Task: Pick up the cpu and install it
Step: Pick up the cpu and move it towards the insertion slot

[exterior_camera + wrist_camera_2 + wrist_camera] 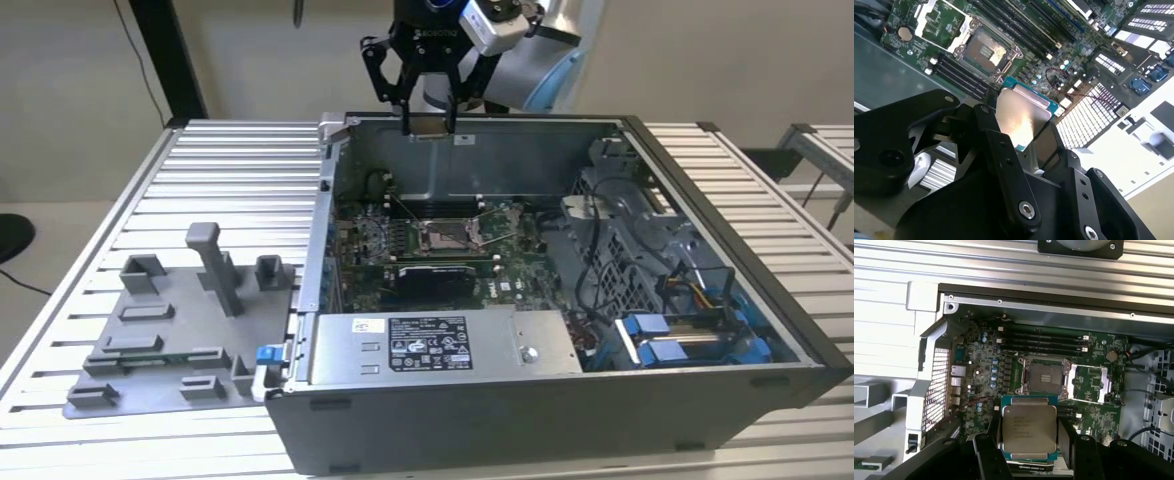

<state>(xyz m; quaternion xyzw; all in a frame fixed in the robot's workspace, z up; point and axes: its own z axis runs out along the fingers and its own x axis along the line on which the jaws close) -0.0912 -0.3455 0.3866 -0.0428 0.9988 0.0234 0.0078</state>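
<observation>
Nothing here reads clearly for you. In the exterior view, a black rectangular label point(424, 343) with white print and small symbols sits on the big silver metal box point(514, 335), at 6 o'clock in the open dark grey computer case point(534, 420); its lines are too small to read. White lettering crosses the black gripper point(429, 128) body at 12 o'clock. In the first wrist view, faint rows of print mark the small flat square cpu point(1029, 429) on its pale silver-grey metal top, also illegible.
</observation>
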